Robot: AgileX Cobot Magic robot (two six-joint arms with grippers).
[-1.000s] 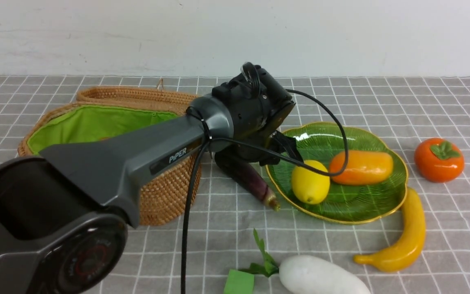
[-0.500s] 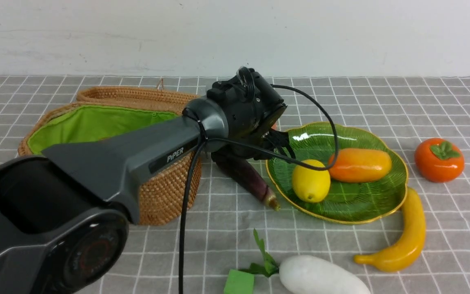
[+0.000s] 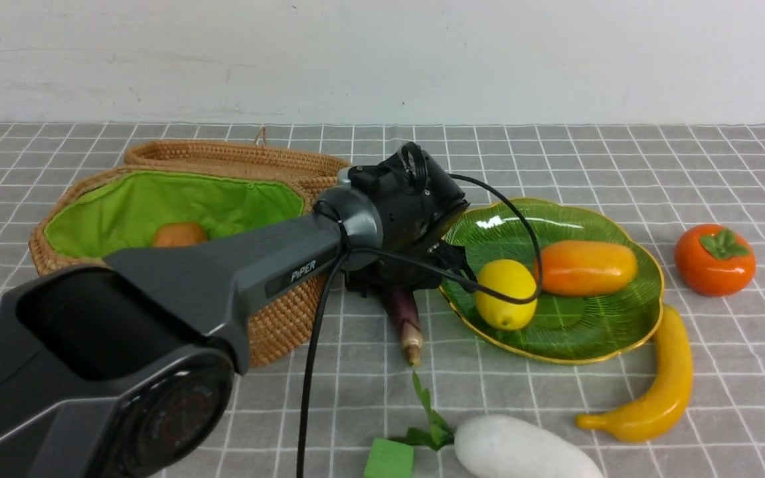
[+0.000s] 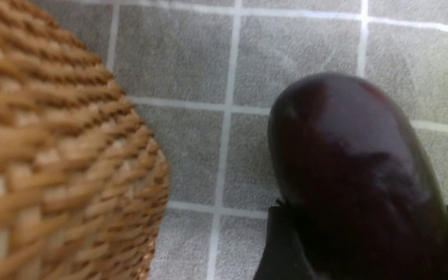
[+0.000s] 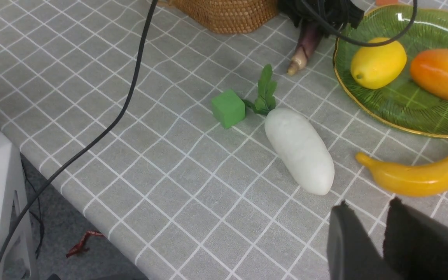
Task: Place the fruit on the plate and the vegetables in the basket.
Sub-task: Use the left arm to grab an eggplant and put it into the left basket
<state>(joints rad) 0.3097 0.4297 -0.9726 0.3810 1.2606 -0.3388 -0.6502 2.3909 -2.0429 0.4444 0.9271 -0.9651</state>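
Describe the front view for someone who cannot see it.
The robot's left arm reaches to a purple eggplant between a wicker basket and a green plate holding a lemon and mango. A banana, persimmon and white radish wait on the checked tablecloth.

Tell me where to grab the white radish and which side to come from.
Grip the radish at the thick middle of its white body, coming straight down from above with the jaws across its short width. It lies flat on the table, long and smooth, and its rounded ends would likely slip. Avoid the thin leaves, which sit close beside the green cube.
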